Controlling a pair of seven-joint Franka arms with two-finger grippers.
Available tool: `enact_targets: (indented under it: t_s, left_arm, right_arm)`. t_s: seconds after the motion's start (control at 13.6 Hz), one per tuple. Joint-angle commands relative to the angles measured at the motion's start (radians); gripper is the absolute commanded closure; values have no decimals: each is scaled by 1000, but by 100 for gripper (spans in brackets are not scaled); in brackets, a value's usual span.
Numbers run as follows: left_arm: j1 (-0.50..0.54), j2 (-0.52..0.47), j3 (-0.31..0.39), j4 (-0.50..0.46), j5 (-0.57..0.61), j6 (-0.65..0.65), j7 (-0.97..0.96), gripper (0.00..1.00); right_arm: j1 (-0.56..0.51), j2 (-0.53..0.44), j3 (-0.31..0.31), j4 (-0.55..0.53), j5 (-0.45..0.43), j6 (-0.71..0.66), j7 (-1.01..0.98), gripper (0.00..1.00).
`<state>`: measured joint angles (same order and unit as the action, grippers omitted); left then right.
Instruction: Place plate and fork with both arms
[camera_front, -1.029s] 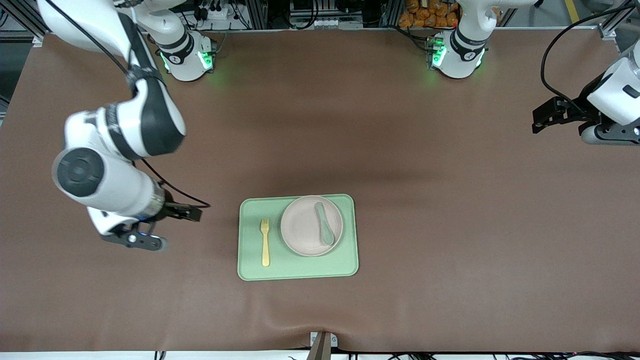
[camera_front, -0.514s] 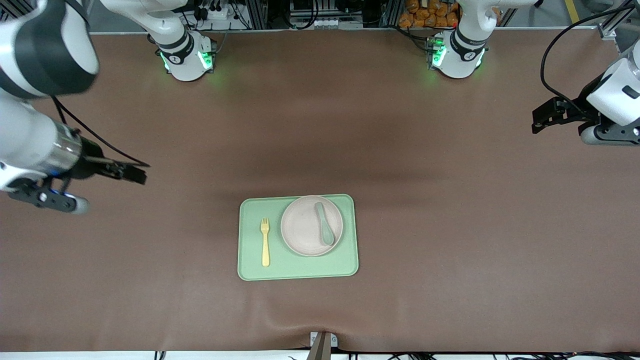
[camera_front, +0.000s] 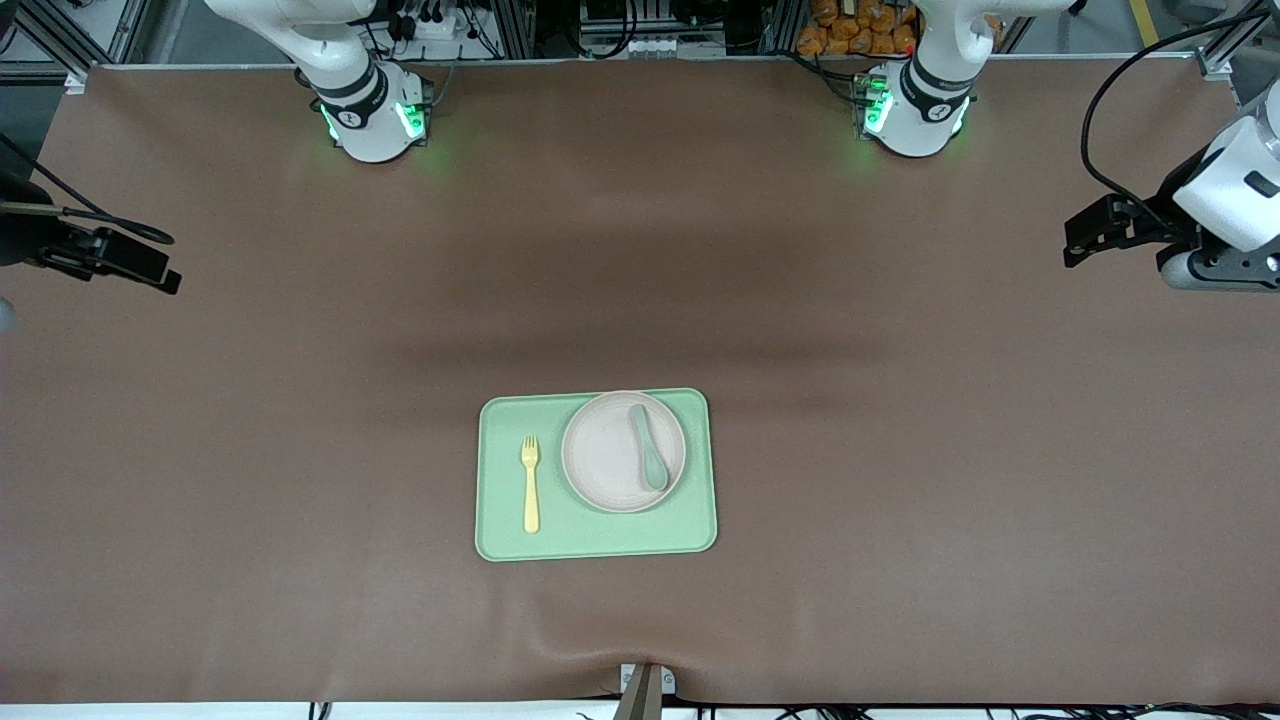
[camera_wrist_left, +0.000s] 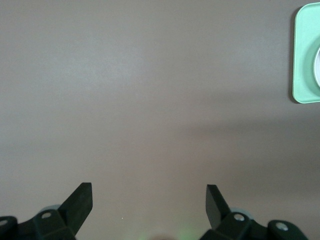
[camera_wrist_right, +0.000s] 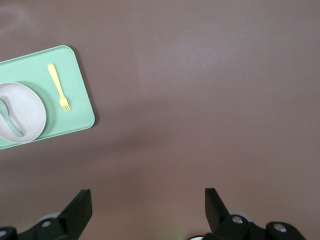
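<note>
The brown cloth-covered table (camera_front: 900, 480) carries one cluster of things, and the rectangular pale green tray (camera_front: 596, 540) serves as the landmark for all of them. On the tray, toward the left arm's end, lies the round off-white matte plate (camera_front: 605, 460), and a grey-green spoon (camera_front: 650, 455) rests in the plate. The small pale yellow plastic fork (camera_front: 530, 484) lies flat on the tray just beside the plate, toward the right arm's end, apart from the plate's rim.

Both arms are well apart from the tray. The left gripper (camera_wrist_left: 149, 197) hangs over bare cloth at the left arm's end of the table, its black fingers spread wide with nothing between them. The right gripper (camera_wrist_right: 148, 198) hangs over bare cloth at the right arm's end, equally wide open and empty.

With plate and fork both lying on the tray and both grippers empty, the placing looks finished, and the step in hand is likely parking the arms. Doing that well means keeping both grippers high and away from the tray, so no finger or cable brushes the light fork or nudges the plate.
</note>
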<state>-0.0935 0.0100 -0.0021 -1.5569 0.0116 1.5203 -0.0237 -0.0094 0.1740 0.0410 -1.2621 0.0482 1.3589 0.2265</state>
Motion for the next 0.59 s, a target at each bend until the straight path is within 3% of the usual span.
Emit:
enact_targets:
  t_s: [0.0, 0.22, 0.51]
  left_arm:
    - [-2, 2, 7, 17, 1, -12, 11, 0]
    - [-2, -1, 7, 17, 1, -14, 19, 0]
    - [0, -4, 13, 20, 1, -12, 54, 0]
  right_arm:
    - [-18, -115, 17, -199, 16, 110, -10, 0]
    - [-14, -230, 19, -383, 15, 227, -13, 0]
    - [-15, -272, 20, -445, 2, 266, -16, 0]
